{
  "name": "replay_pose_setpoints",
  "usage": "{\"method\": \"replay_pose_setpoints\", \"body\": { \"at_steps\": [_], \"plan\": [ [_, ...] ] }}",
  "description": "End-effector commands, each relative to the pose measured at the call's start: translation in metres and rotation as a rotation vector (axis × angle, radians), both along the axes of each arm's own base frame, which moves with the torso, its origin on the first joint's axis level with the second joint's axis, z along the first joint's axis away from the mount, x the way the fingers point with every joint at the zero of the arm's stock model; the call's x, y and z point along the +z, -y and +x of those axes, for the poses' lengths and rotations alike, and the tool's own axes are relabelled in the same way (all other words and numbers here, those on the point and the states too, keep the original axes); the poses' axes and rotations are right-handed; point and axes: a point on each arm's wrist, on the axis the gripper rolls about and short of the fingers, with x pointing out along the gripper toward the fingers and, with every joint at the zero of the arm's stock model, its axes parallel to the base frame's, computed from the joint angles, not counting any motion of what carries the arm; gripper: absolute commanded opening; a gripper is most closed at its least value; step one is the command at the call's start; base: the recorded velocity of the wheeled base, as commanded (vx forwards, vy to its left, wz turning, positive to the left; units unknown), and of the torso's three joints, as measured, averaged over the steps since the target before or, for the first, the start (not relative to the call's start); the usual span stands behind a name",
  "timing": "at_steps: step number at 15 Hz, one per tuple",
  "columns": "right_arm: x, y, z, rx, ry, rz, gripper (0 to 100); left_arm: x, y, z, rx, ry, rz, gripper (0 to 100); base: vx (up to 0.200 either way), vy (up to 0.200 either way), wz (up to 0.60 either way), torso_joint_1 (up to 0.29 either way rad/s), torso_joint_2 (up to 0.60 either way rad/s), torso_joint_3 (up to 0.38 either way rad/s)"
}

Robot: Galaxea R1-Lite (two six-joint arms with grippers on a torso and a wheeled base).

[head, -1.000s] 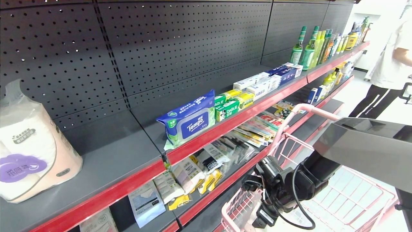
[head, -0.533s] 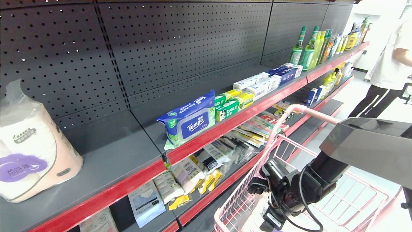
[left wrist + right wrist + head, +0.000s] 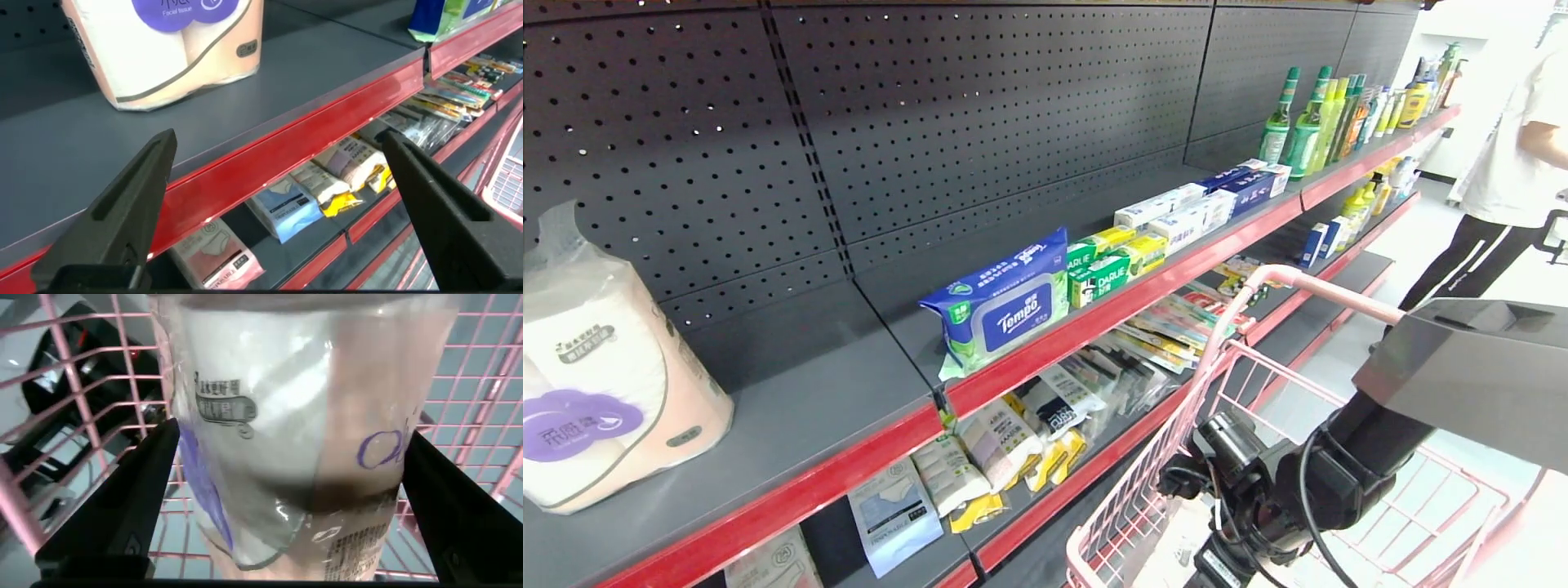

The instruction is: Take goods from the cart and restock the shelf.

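Shelf (image 3: 833, 392): dark grey boards with red front edges, perforated back panel.
Top board, left to right: a roll-paper pack (image 3: 605, 384), a blue wipes pack (image 3: 1005, 302) leaning back, green toothpaste boxes (image 3: 1107, 265), tall green bottles (image 3: 1307, 122) far off.
Lower board: flat packets (image 3: 1005, 449) lying in a row.
Cart (image 3: 1339, 298): pink wire, parked just beside the shelf at the robot's right.
Goods in cart: a clear-wrapped pack of rolls (image 3: 310, 457), upright on the wire floor.
Right pincer (image 3: 288, 437): down inside the cart, jaws wide, one finger on each side of the pack of rolls; I cannot tell whether they touch it.
Left pincer (image 3: 278, 139): jaws wide, holding nothing, in front of the top board's red edge, near the roll-paper pack.
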Motion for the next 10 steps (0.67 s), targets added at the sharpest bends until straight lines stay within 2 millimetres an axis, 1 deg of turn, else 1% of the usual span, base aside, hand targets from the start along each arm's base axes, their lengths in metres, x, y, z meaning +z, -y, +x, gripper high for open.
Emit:
{"method": "replay_pose_setpoints", "body": {
  "at_steps": [1, 9, 10],
  "plan": [
    [0.0016, -0.008, -0.0066, 0.015, -0.005, 0.01, 100, 0.0, 0.0, 0.0, -0.001, 0.0, -0.001, 100, 0.0, 0.0, 0.0, 0.0, 0.0, 0.0],
    [0.0009, -0.0095, -0.0093, 0.03, -0.009, 0.005, 100, 0.0, 0.0, 0.0, 0.001, 0.0, -0.001, 100, 0.0, 0.0, 0.0, 0.0, 0.0, 0.0],
    [0.0007, -0.0093, -0.0097, 0.032, -0.01, 0.003, 100, 0.0, 0.0, 0.0, 0.001, 0.0, -0.001, 100, 0.0, 0.0, 0.0, -0.056, 0.14, 0.105]
  ]
}}
